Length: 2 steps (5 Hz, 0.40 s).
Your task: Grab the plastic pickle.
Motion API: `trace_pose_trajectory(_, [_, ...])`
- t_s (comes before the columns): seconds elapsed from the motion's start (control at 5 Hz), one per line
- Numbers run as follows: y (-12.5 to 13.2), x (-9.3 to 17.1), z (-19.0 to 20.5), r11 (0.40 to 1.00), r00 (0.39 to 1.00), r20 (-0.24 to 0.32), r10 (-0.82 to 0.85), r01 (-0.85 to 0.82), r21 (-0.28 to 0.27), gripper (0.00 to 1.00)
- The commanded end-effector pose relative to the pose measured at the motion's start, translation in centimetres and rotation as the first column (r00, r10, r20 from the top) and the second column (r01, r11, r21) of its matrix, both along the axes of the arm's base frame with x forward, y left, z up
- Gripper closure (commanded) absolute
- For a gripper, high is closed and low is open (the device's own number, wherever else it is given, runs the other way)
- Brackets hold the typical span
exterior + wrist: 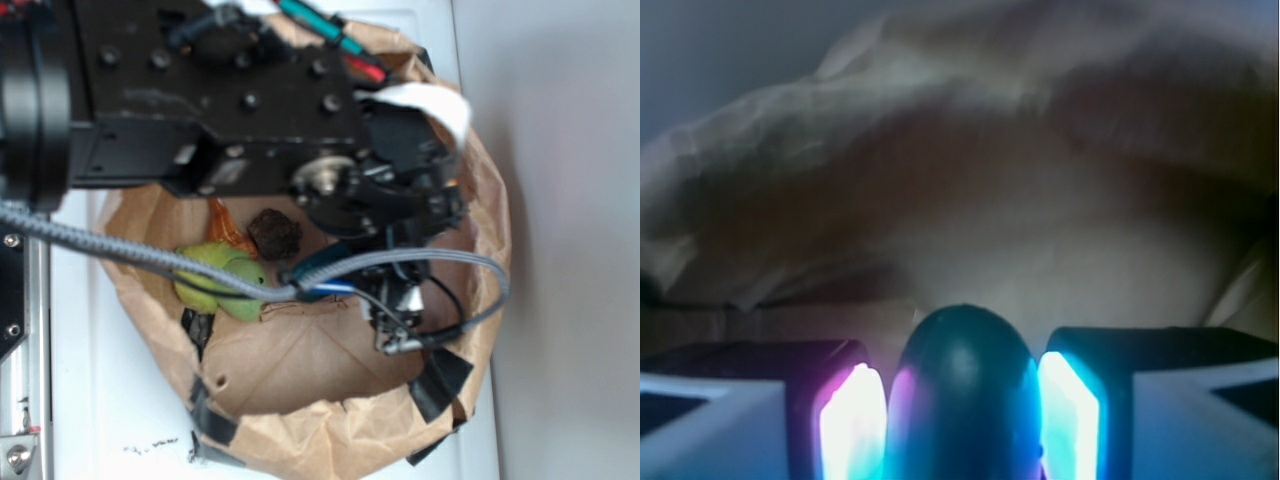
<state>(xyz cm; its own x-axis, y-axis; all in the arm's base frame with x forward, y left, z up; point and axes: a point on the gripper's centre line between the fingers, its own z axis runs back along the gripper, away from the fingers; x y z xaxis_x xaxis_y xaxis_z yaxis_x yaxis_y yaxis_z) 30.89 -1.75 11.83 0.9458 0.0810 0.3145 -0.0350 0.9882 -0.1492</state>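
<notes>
Inside the bag [470,250], the gripper [962,400] is closed on the pickle [962,390], glowing pads [1065,415] pressing both flanks so it cannot roll (its rounded end points to twelve o'clock), clear of the fuzzy lump [220,280] at nine.

**Where things sit in the bag**

You have the paper bag [300,370] lying open on the table [100,400], its rim ringing everything else. Inside it, the fuzzy lump [215,280] lies to the left and the rock-like lump [273,232] just right of it, farther back. The plastic pickle [318,264] sits right of both, between the gripper's [962,410] two fingers [1068,415] (the wrist view shows it touching each). The arm [200,90] hangs above the bag's back half.
</notes>
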Motion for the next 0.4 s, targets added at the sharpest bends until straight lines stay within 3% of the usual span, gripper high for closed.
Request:
trace_pose_trajectory(0.0, [0.91,0.40,5.15,0.999,0.988,0.148,-0.040,0.040,0.001,1.00])
trace_pose_trajectory(0.2, [1.01,-0.02,5.44,0.997,0.985,0.153,-0.074,0.072,0.023,1.00])
